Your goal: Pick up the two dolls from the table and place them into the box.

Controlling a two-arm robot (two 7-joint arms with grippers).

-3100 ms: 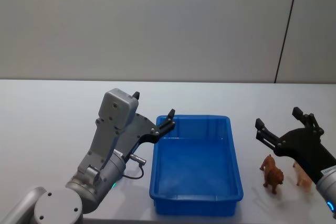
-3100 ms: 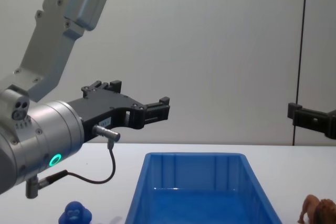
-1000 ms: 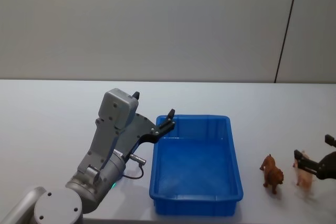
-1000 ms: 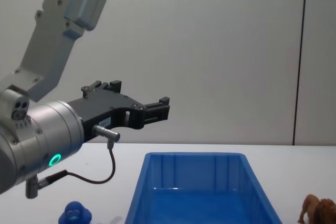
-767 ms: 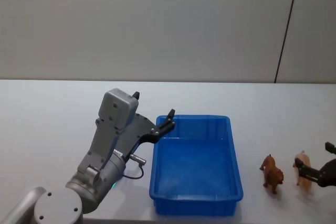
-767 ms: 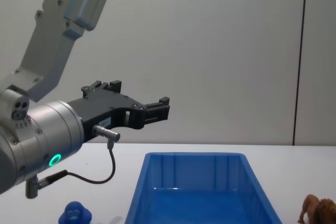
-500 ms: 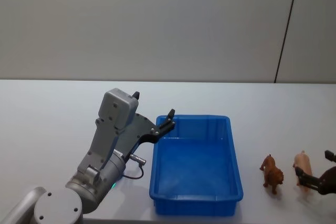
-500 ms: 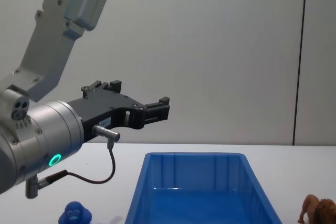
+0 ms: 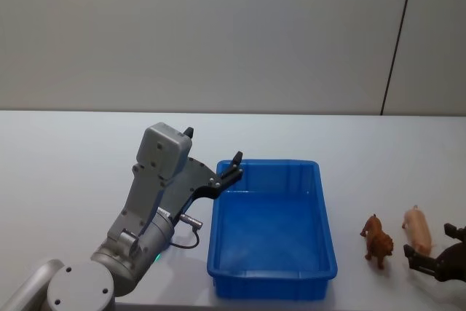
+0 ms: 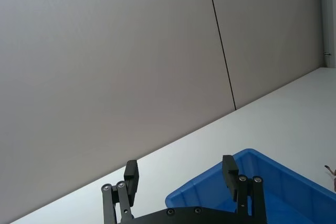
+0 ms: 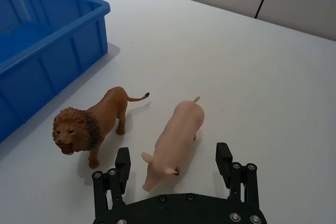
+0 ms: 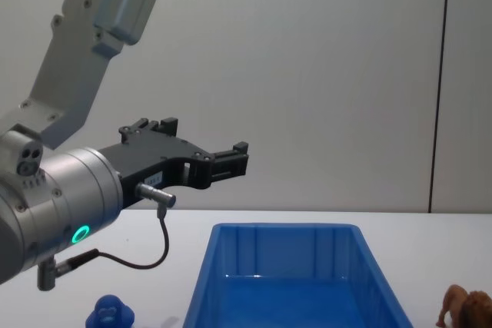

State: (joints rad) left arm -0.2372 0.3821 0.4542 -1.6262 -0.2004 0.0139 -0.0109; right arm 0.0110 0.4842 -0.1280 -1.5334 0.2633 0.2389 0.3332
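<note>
Standing on the white counter [image 9: 73, 165], the pink pig [image 9: 417, 229] sits well right of the box [image 9: 325, 216], on all four legs, tail toward the far wall and snout toward the robot. Wrist view confirms: pig [image 11: 176, 140] upright, pale, curl of tail at the far end.

Brown lion [image 9: 378, 240] stands just beside the pig, between it and the box – the two animals near each other but apart. Lion [image 11: 92, 124] faces the robot too, mane dark, tail toward the far wall.

Right gripper [image 9: 431, 240] low at the near-right corner of the head view, on the robot's side of the pig. From the wrist, the right gripper [image 11: 173, 153] has its jaws spread wide, one to either side of the pig's head end; neither touches the toy.

Blue doll [image 12: 110, 314] – small, round, deep blue – rests on the counter left of the box, at the bottom edge of the chest view, below the left arm.

Box is bright blue, open-topped, ribbed inside, with no toy in it.

Left gripper [image 9: 212, 145] held up off the counter by the box's far-left corner. Its jaws are open with nothing between them, seen also from the chest [image 12: 204, 136] and the left wrist [image 10: 180, 166].
</note>
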